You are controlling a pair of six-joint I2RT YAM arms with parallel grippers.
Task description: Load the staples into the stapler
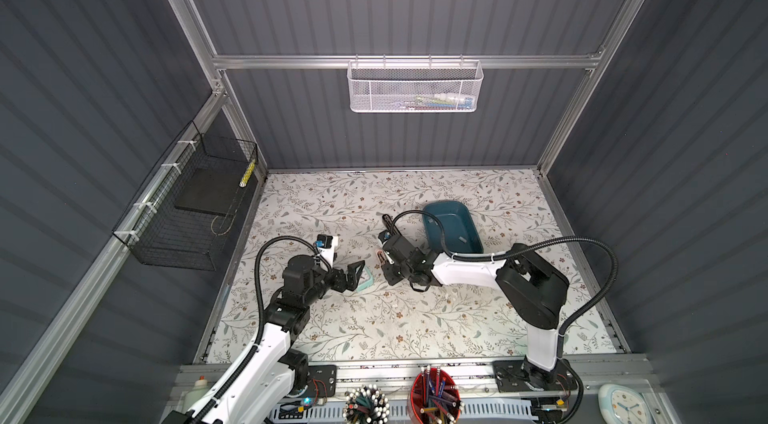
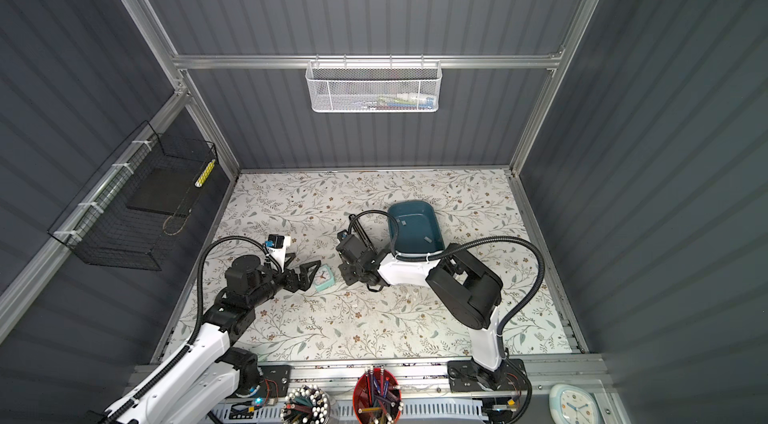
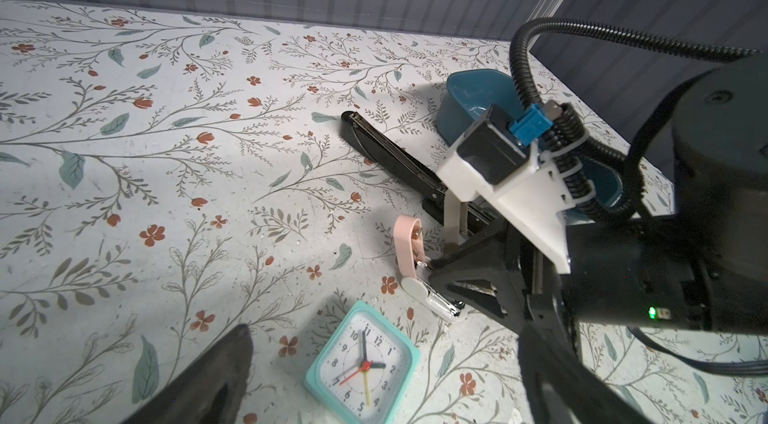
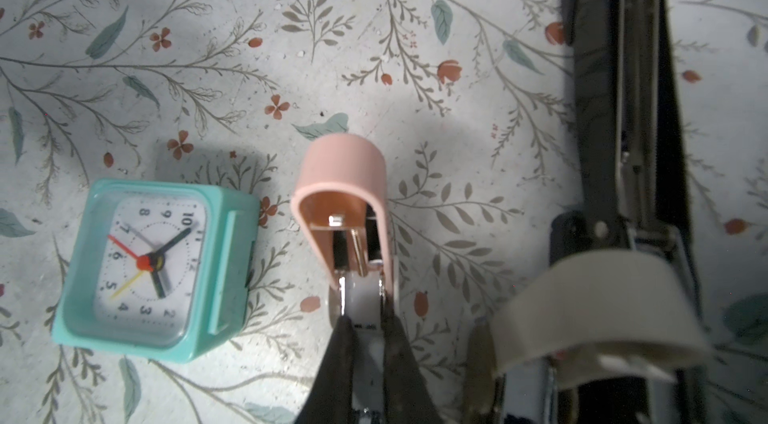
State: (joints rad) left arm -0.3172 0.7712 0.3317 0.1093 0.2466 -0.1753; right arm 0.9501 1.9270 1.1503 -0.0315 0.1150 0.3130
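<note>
A small pink stapler (image 4: pixel 343 177) lies on the table with its lid flipped up and its metal channel (image 4: pixel 360 295) bare. My right gripper (image 4: pixel 368 324) is shut on a pale grey strip of staples, held in line with that channel at its hinge end. In a top view the right gripper (image 1: pixel 383 262) sits over the stapler (image 1: pixel 380 255). More staples (image 2: pixel 427 238) lie in the blue tray (image 2: pixel 432 222). My left gripper (image 3: pixel 374 384) is open and hovers near a teal clock (image 3: pixel 365 364) without touching it.
A long black stapler (image 3: pixel 386 152) lies opened out between the pink one and the tray. A cream stapler lid (image 4: pixel 598 301) stands up beside my right fingers. The clock (image 4: pixel 145 264) sits close to the pink stapler. Cups of pens (image 1: pixel 435 397) stand at the front edge.
</note>
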